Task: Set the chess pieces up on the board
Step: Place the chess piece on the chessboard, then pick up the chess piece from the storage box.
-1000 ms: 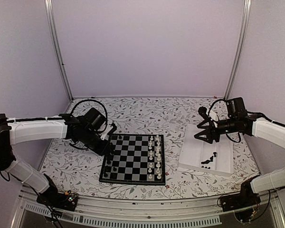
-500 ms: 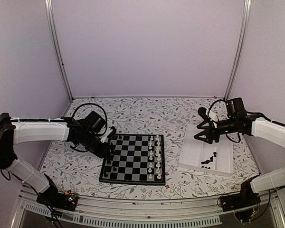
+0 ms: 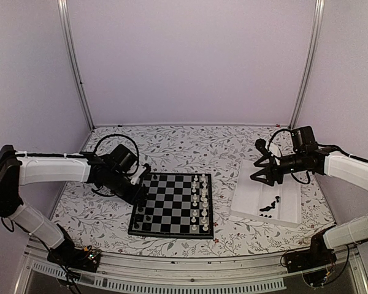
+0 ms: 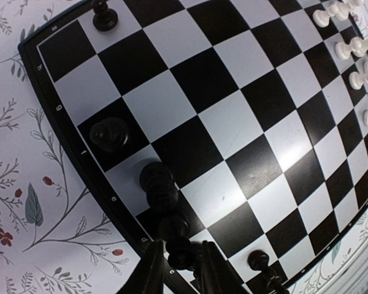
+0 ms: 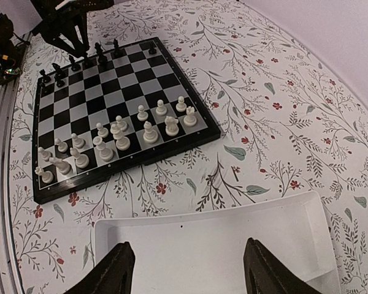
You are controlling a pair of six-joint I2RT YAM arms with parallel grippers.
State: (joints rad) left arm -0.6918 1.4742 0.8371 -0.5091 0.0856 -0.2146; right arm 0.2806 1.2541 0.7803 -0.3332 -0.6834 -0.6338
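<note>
One black piece [image 4: 165, 205] is what matters here, and it's in your left gripper [image 4: 183, 260], jaws part open and opening around its upper end as far as I can tell. Its long axis runs straight out ahead of the fingertips, over the outer column of squares on the board [image 4: 233, 122]. A black pawn [image 4: 108, 135] stands just ahead and a bit left of the jaws. I can't tell if the piece in the jaws is touching the square yet.

My guess is the set-down spot is pretty much right under the jaws, so watch the tilt.

Your right gripper [image 5: 187, 272] hangs with jaws wide apart over the white tray [image 5: 202, 245]. The loose black pieces [image 3: 271, 205] lie behind those jaws, toward that arm's base. The left arm is the one nearer the board.
</note>
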